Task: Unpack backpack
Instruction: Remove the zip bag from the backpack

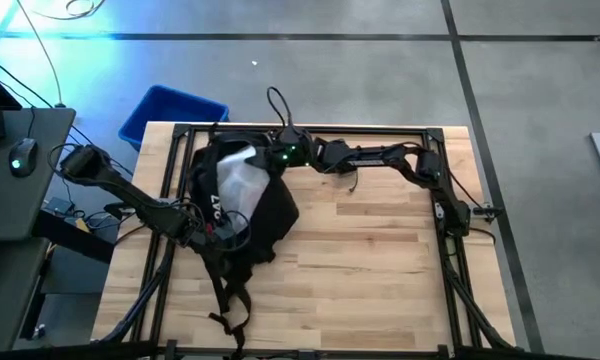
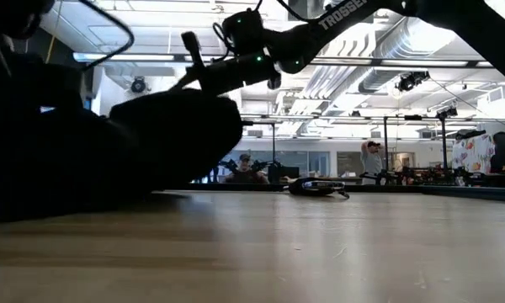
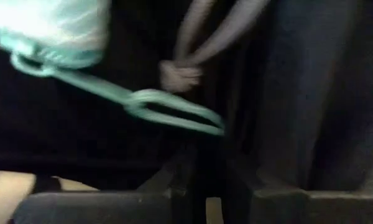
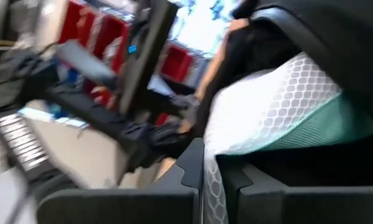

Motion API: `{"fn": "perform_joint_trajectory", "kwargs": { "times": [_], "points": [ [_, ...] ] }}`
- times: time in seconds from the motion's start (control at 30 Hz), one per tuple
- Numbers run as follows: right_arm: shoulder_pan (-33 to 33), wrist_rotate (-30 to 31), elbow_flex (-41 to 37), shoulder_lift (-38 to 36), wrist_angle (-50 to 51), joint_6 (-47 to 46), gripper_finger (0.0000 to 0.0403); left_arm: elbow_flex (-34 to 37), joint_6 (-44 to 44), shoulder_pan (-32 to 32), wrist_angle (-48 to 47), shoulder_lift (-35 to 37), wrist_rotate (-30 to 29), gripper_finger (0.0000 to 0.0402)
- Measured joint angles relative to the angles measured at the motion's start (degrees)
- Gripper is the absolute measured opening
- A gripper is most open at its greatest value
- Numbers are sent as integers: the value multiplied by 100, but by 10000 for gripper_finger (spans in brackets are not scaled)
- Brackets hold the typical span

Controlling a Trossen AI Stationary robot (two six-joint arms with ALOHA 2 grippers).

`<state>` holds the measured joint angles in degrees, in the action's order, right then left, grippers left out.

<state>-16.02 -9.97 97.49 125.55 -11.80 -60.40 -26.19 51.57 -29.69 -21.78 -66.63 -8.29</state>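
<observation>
The tabletop [image 1: 380, 260] is wooden, and most of its right half and near side lie bare, so there is open room to set things down. The backpack [image 1: 265, 215] lies on the left half, near the far edge, its straps [image 1: 230, 300] trailing toward the near edge. A blue bin [image 1: 170, 115] stands on the floor just beyond the far left corner.

A white mesh-covered item [image 1: 242, 180] shows at the backpack's opening. The right gripper [image 1: 280, 157] reaches across from the right to the top of the backpack, its jaws closed on this white mesh item [image 4: 280, 112], probably to draw it out.

The left gripper [image 1: 212, 232] sits at the backpack's left side, likely steadying the fabric. Its jaws are only slightly apart; whether they hold fabric cannot be told. A pale green loop [image 3: 168, 112] hangs in front of it.
</observation>
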Motion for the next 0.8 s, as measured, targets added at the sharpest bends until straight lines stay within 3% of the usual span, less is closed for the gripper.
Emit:
{"fn": "perform_joint_trajectory", "kwargs": {
  "times": [0.13, 0.37, 0.47, 0.63, 0.8],
  "points": [
    [32, 122, 20, -173, -247, -222, 0, -334, -971, 171, -104, 83, -340, 35],
    [134, 399, 0, 289, -998, -710, 0, -425, -2055, 672, 578, 94, -385, 35],
    [139, 300, 7, 230, -1403, -546, 0, -429, -1974, 835, 617, 89, -385, 35],
    [41, -368, 4, 214, -2272, -678, 0, -330, -1716, 878, 377, 46, -419, 35],
    [-41, -1209, 4, -29, -2318, -351, 0, 28, -962, 878, 19, 30, -478, 35]
  ]
}}
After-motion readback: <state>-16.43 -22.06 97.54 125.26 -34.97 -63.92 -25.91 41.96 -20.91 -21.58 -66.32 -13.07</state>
